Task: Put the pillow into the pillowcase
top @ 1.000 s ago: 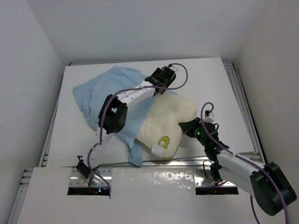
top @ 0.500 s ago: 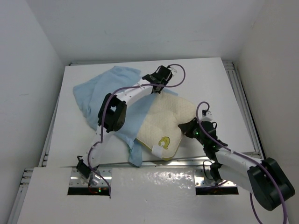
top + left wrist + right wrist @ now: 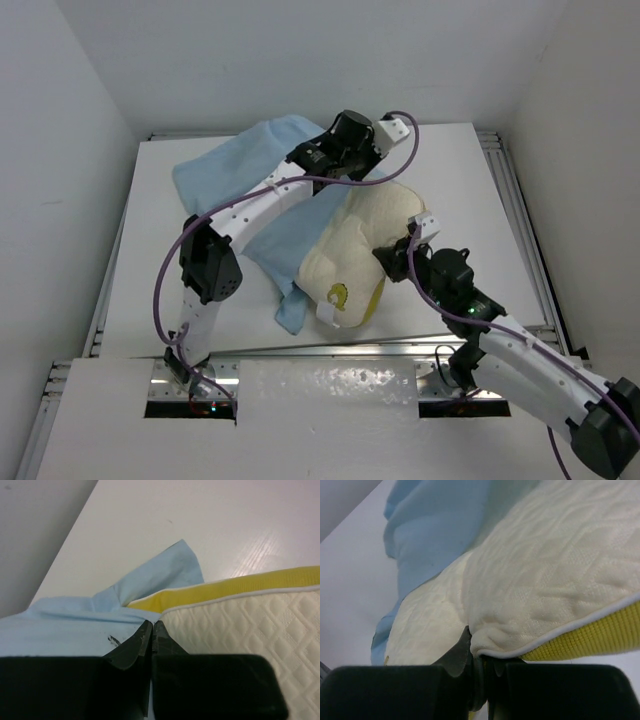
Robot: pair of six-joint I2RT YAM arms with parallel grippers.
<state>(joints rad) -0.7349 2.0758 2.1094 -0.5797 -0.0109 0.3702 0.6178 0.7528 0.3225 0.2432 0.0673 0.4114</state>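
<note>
The right gripper (image 3: 479,652) pinches the cream pillow (image 3: 362,235) by its right edge, above the table (image 3: 470,190); the left gripper (image 3: 152,630), fingers pressed together, nips the blue pillowcase (image 3: 235,165) just beside the pillow's yellow far band

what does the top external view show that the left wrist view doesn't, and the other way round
Only top external: both arms, the right gripper pinching the right edge of the pillow, the pillow's round logo and white tag, and the pillowcase spreading toward the far left.
Only left wrist: a close-up of the left gripper shut on the pillowcase's edge, right beside the pillow's yellow band.
Both: pillow, pillowcase, white table.
</note>
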